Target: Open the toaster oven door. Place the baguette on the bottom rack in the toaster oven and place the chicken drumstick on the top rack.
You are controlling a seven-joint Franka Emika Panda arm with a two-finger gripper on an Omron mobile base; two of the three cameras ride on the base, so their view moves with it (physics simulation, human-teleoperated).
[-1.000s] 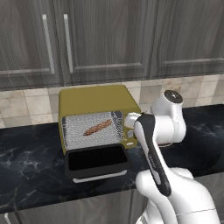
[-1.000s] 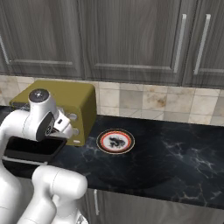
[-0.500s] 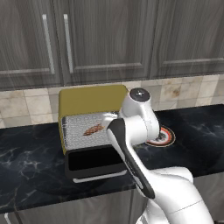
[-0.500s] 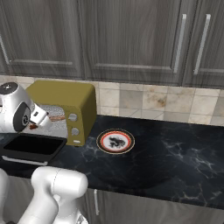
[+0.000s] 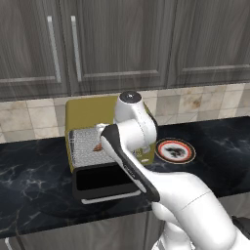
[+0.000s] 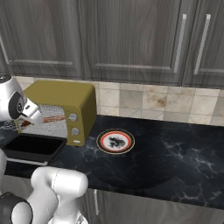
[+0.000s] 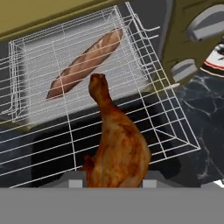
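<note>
My gripper is shut on the chicken drumstick, which hangs just above the pulled-out top rack, bone end pointing into the oven. The baguette lies diagonally on the bottom rack, seen through the upper mesh. The mustard-yellow toaster oven stands at the left of the counter, and the toaster oven door hangs open and flat in front of it. From the right, my hand is at the oven mouth with the drumstick below it, beside the baguette.
A round plate with a red rim and dark centre sits on the black marble counter right of the oven. The oven's knobs are on its right side. Dark cabinets hang above the tiled backsplash.
My arm has swung left from beside the oven to its open front, carrying the drumstick over the pulled-out top rack. The gripper has stayed shut.
</note>
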